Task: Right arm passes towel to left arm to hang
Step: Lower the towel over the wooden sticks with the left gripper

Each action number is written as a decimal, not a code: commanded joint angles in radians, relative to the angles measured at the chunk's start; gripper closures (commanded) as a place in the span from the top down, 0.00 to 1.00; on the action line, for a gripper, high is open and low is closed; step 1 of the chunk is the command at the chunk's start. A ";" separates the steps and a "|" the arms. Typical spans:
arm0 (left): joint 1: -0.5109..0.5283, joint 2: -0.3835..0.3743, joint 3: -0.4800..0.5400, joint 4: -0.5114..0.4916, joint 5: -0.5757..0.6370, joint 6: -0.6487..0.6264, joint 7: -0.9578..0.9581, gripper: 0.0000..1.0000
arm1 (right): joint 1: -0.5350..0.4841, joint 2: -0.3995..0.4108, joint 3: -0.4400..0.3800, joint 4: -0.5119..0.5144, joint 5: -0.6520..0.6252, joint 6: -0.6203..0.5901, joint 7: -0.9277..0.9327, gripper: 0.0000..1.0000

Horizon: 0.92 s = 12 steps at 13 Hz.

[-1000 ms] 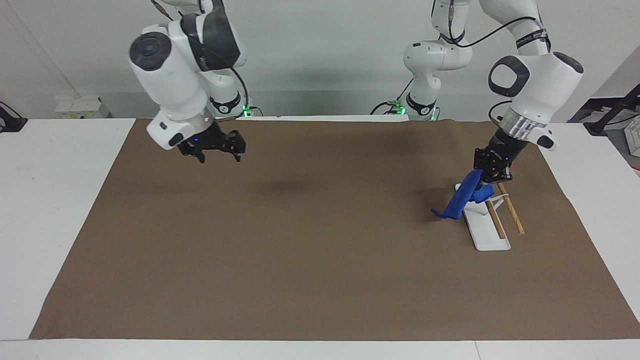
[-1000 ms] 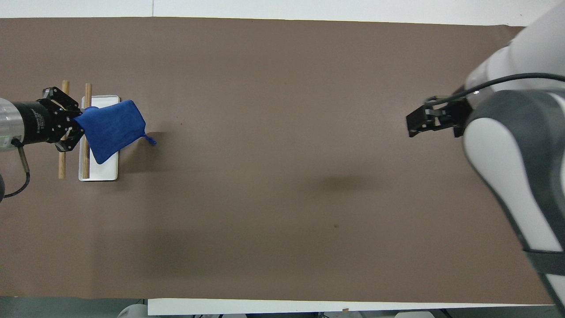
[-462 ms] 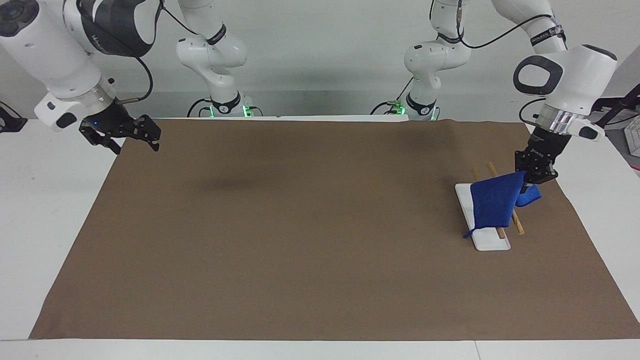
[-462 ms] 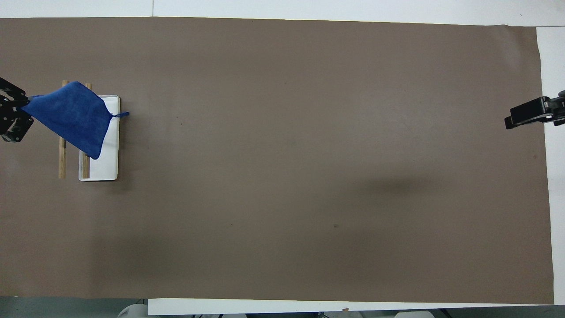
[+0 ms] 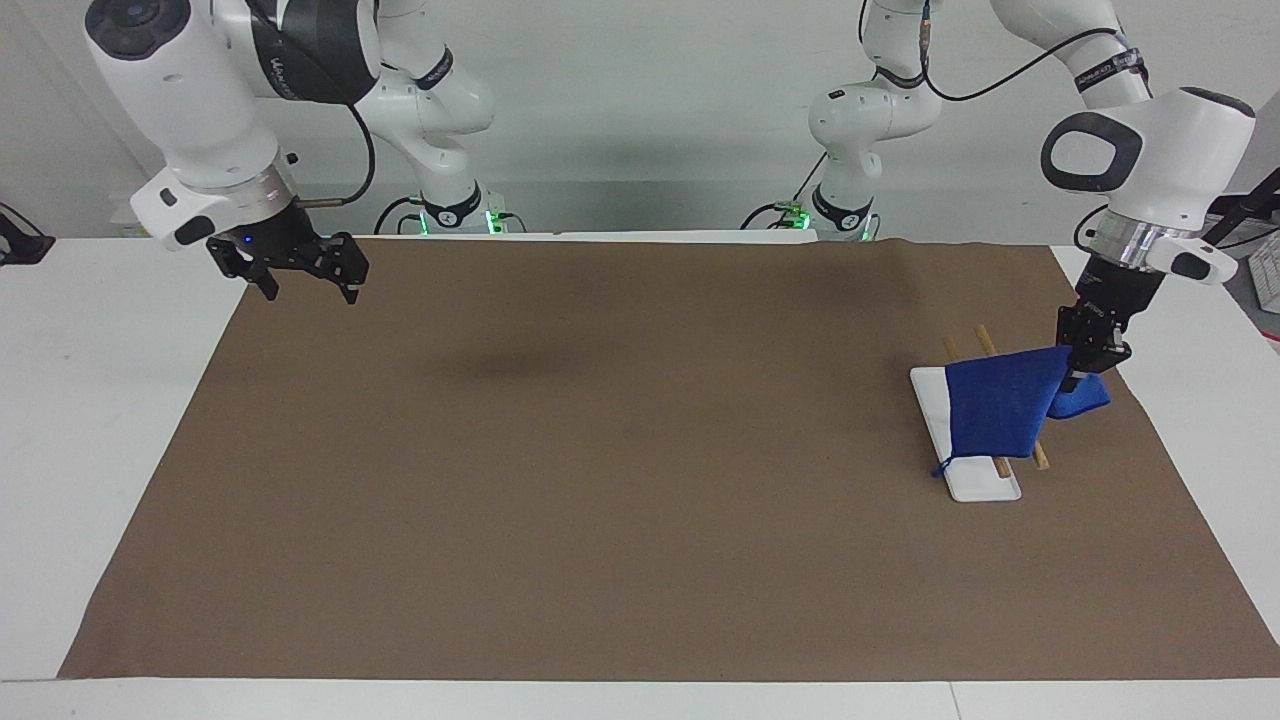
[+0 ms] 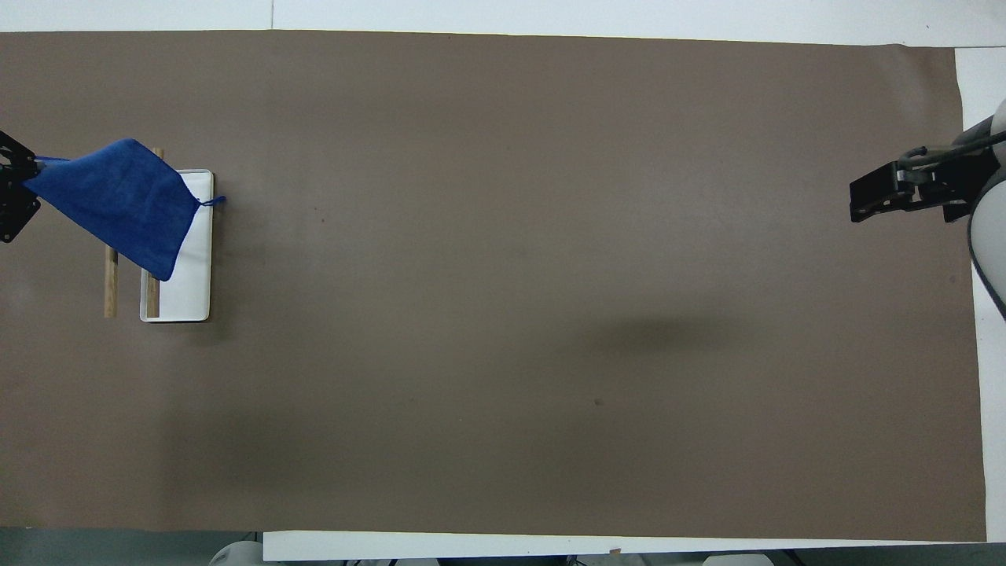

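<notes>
The left gripper (image 5: 1080,372) is clamped tight on one corner of the towel (image 5: 1000,402), up in the air over the rack (image 5: 975,480) at the left arm's end of the table. The right gripper (image 5: 307,283) hangs with its jaws spread wide and nothing between them, over the edge of the brown mat (image 5: 640,480) at the right arm's end.

The white table (image 5: 100,400) carries the mat, which covers most of its top. The right arm (image 5: 190,100) is raised and waits. The left arm (image 5: 1150,140) reaches down steeply to its gripper.

The towel, bright blue, drapes from the held corner across the rack's two wooden rails (image 5: 985,340), covering most of their length. A short fold of it hangs past the gripper toward the table's end, just above the mat. Its thin loop (image 5: 940,467) dangles at the lowest corner, over the rack's white base.

In the overhead view the towel (image 6: 118,204) spreads as a slanted sheet over both rails (image 6: 111,287) and part of the white base (image 6: 192,291). The loop (image 6: 214,202) sticks out past the base's edge. Only the tip of the left gripper (image 6: 12,196) shows there, at the edge of the view, and the right gripper (image 6: 892,192) shows at the other edge.
</notes>
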 commanded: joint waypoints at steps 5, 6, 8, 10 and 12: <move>0.006 0.012 -0.005 0.044 0.124 0.002 0.021 0.03 | -0.017 0.007 -0.008 0.020 -0.002 -0.016 -0.046 0.99; 0.006 0.013 -0.005 0.053 0.124 -0.001 0.021 0.03 | -0.017 0.005 -0.008 0.020 0.000 -0.017 -0.043 0.99; 0.006 0.013 -0.005 0.053 0.165 -0.002 0.016 0.03 | -0.017 0.005 -0.008 0.020 0.000 -0.017 -0.043 0.99; 0.009 0.012 -0.005 0.052 0.170 -0.001 0.019 0.03 | -0.017 0.005 -0.008 0.020 0.001 -0.017 -0.041 0.99; 0.037 0.009 -0.005 0.041 0.170 -0.001 0.016 0.04 | -0.017 0.007 -0.008 0.020 0.001 -0.017 -0.041 0.99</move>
